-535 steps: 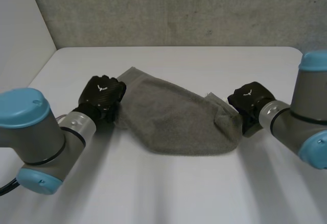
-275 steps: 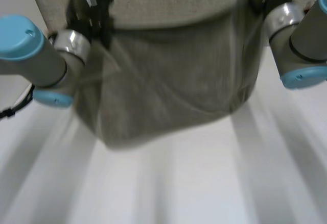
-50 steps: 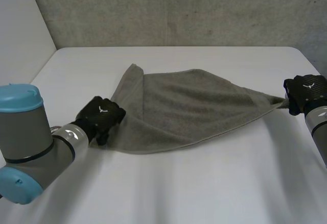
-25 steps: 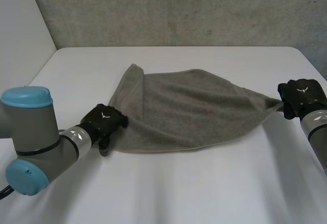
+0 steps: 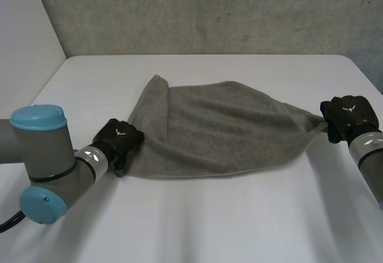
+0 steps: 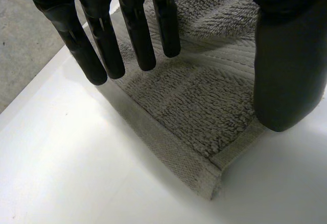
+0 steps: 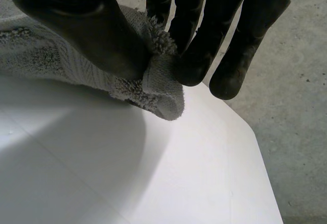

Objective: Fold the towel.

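A grey towel (image 5: 221, 128) lies spread on the white table (image 5: 209, 227), drawn out to a point on the right. My left hand (image 5: 121, 138) is at its near left corner. In the left wrist view the fingers (image 6: 130, 35) and thumb (image 6: 286, 71) stand straight over that corner (image 6: 204, 117), which lies flat on the table, not gripped. My right hand (image 5: 347, 116) holds the towel's right tip. In the right wrist view the thumb (image 7: 87, 25) and fingers (image 7: 196, 55) pinch the bunched corner (image 7: 161, 96) just above the table.
A concrete wall (image 5: 209, 11) runs behind the table. The table's right corner (image 7: 250, 132) lies close beyond my right hand, with grey floor (image 7: 296, 106) past it. Bare table stretches in front of the towel.
My right hand has moved inward and slightly nearer with the tip, so the towel's right side has slackened. My left arm has shifted; its hand stays at the near left corner.
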`<state>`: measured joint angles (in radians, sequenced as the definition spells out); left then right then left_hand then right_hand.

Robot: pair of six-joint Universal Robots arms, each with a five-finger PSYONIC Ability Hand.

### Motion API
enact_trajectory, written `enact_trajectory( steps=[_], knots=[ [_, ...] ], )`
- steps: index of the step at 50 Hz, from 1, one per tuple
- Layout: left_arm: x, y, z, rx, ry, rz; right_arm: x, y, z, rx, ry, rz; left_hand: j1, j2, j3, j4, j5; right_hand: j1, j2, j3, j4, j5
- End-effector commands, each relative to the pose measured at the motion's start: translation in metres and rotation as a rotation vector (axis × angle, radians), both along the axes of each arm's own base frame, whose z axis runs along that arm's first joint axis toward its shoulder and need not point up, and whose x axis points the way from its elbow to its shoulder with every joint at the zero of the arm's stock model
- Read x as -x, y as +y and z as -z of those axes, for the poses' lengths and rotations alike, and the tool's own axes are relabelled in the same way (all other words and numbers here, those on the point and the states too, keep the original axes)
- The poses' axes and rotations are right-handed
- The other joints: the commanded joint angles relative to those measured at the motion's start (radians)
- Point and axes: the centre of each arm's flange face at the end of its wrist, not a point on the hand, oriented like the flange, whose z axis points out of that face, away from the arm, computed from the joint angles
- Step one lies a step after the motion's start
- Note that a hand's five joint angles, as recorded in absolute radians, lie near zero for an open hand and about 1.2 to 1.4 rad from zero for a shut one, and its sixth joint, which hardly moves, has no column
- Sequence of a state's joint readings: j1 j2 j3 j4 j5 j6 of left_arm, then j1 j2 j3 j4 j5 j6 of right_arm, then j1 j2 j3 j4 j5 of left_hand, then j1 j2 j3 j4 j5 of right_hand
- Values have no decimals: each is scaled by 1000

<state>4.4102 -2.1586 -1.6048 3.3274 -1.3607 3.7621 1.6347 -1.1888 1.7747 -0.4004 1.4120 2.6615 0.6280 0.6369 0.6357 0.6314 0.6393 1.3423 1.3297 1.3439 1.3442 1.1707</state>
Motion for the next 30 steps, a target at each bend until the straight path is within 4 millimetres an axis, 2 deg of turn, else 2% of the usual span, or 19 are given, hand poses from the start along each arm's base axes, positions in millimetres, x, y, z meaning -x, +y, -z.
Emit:
enact_trajectory(
  steps=[1, 9, 17, 30],
  knots=[
    [1, -4, 1, 7, 3, 0, 0, 0, 0, 0, 1, -2, 20, 11, 12, 16, -166, 54, 67, 52, 52, 51],
    [2, -7, 3, 10, 4, -2, 0, 0, 0, 0, 1, -3, 26, 17, 18, 22, -160, 54, 67, 52, 52, 51],
    [3, -11, 4, 14, 6, -2, 0, 0, 0, 0, 1, -3, 132, 123, 124, 128, -54, 54, 67, 52, 52, 51],
    [3, -19, -3, 57, 29, -17, -5, 3, 1, -3, 2, -19, 135, 126, 127, 131, -51, 54, 67, 52, 52, 51]
  ],
)
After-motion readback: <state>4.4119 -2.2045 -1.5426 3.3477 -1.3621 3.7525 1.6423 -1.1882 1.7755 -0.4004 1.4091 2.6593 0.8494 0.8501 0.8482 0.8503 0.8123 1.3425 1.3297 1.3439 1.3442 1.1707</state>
